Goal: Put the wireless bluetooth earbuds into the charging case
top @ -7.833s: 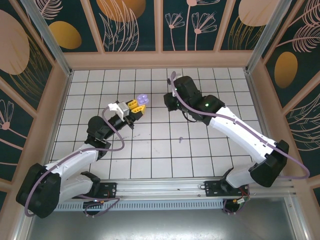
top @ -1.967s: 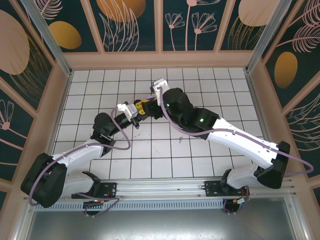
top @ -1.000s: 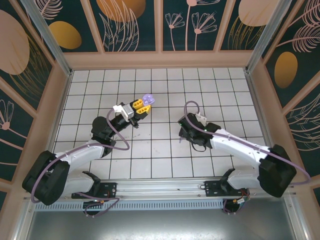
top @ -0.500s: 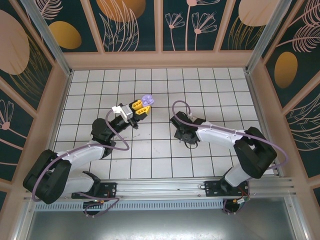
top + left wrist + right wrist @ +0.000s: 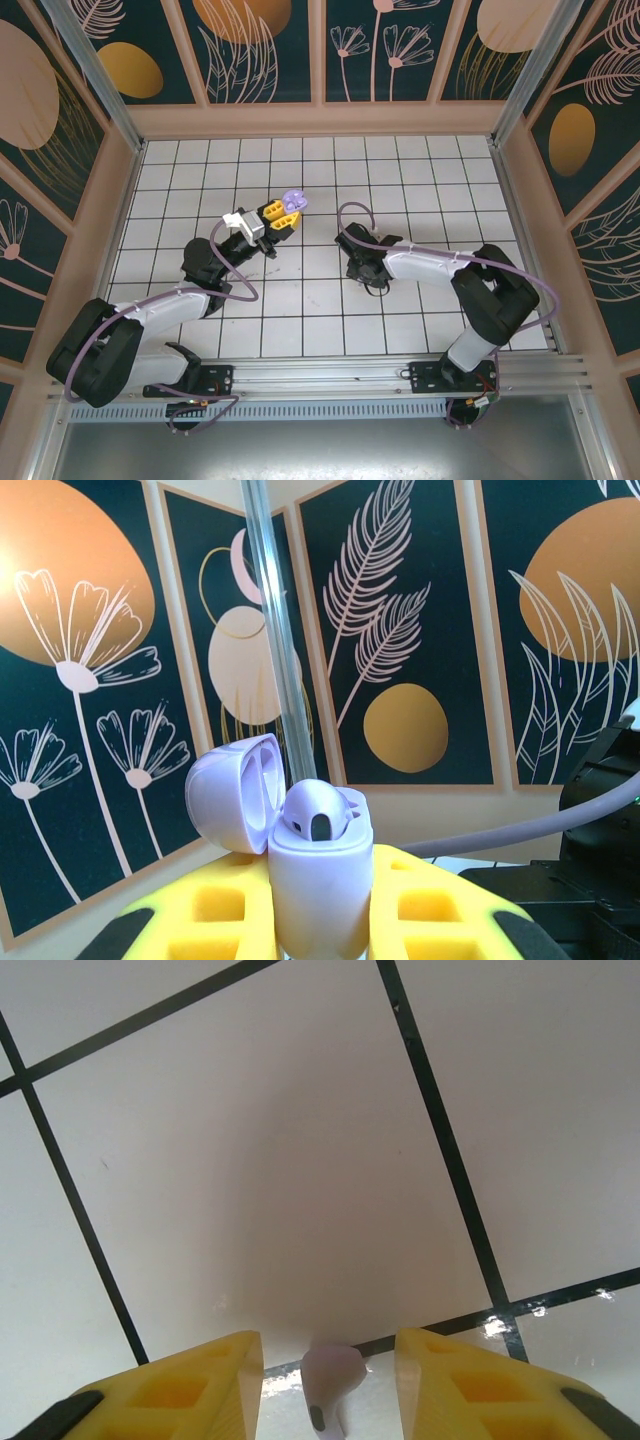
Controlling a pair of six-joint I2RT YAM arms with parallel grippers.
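White tiled desk; at upper centre the left claw pinches the open charging case. Left wrist: seated earbud inside it. Right wrist, bottom centre: right claw spread around loose earbud, probably light and slippery; take its bulb.

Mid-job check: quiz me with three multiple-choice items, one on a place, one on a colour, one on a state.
1. The loose earbud lies: A) in the lid; B) on the table, between the fingers of the right tool; C) on the left arm.
2. The charging case is: A) black; B) green; C) lavender.
3. The case lid is: A) open; B) shut; C) missing.
B: yellow fingers flank it on the tile. C: its shell is pale purple. A: it is tipped back, exposing the seated earbud.
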